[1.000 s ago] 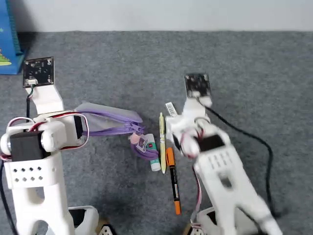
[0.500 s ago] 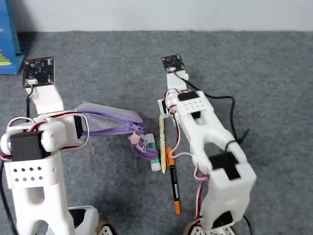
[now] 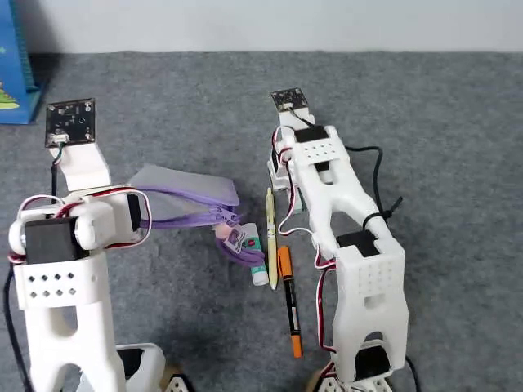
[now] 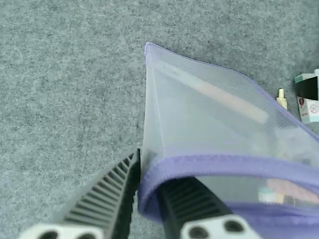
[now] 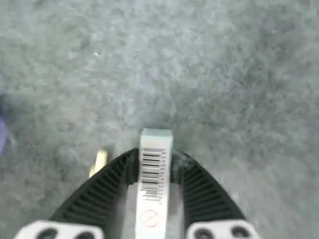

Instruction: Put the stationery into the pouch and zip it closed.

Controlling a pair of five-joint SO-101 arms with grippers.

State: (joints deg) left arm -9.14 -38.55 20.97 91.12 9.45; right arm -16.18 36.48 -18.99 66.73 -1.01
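Grey felt-like table (image 3: pixel 458 106) under a pale wall (image 3: pixel 327 24).
At the far left corner, against the wall, a blue upright object (image 3: pixel 12 49) with a green patch low on its face, cut off by the edge, dark shadow just beside it.

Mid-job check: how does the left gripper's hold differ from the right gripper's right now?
The left gripper is shut on the pouch's soft purple edge band, while the right gripper is shut on a stiff little barcoded box. The left gripper pinches a thin layer, fingers nearly meeting; the right gripper's fingers stand apart by the box's width. Both grip between the fingertips, the right one low over the grey mat, the left one well above it.
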